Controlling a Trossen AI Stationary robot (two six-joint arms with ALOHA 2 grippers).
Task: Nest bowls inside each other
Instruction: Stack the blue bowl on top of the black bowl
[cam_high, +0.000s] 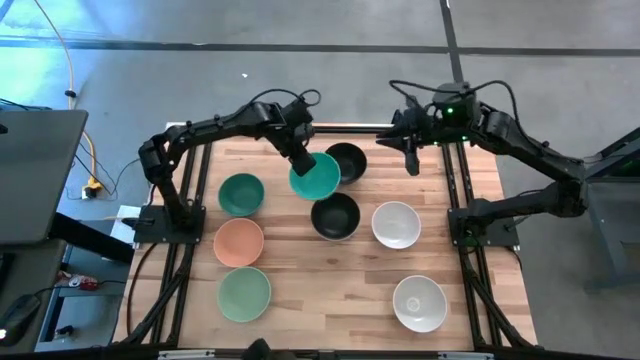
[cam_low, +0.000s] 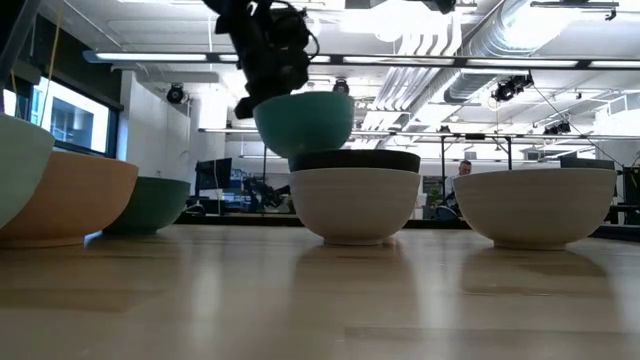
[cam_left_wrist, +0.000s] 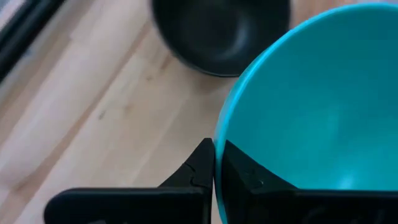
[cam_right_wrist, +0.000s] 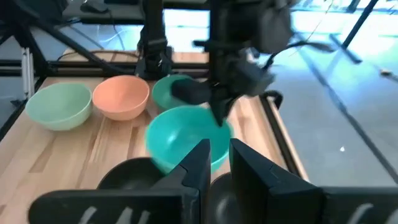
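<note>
Teal bowl (cam_high: 316, 175) is held off the table by the left gripper (cam_high: 298, 158), whose fingers are closed on a thin section of the rim, one inside the wall and one outside. The bowl hangs tilted, between the black bowl (cam_high: 346, 160) at its 2 o'clock and the second black bowl (cam_high: 335, 216) at its 5 o'clock.

Risk 1: the grip is at a single rim point on a smooth wall. The bowl may pivot or slip out while it is carried.

Risk 2: if released tilted, or off-centre over a target, the bowl may strike the target rim and slide aside instead of seating.

Risk 3: the low view suggests little clearance above the bowls below; a low pass may knock them.

The right gripper (cam_high: 411, 150) hangs near the table's 1 o'clock edge, fingers parted a little and holding nothing. Both arms are close at the far side; contact is possible if either swings inward.
</note>
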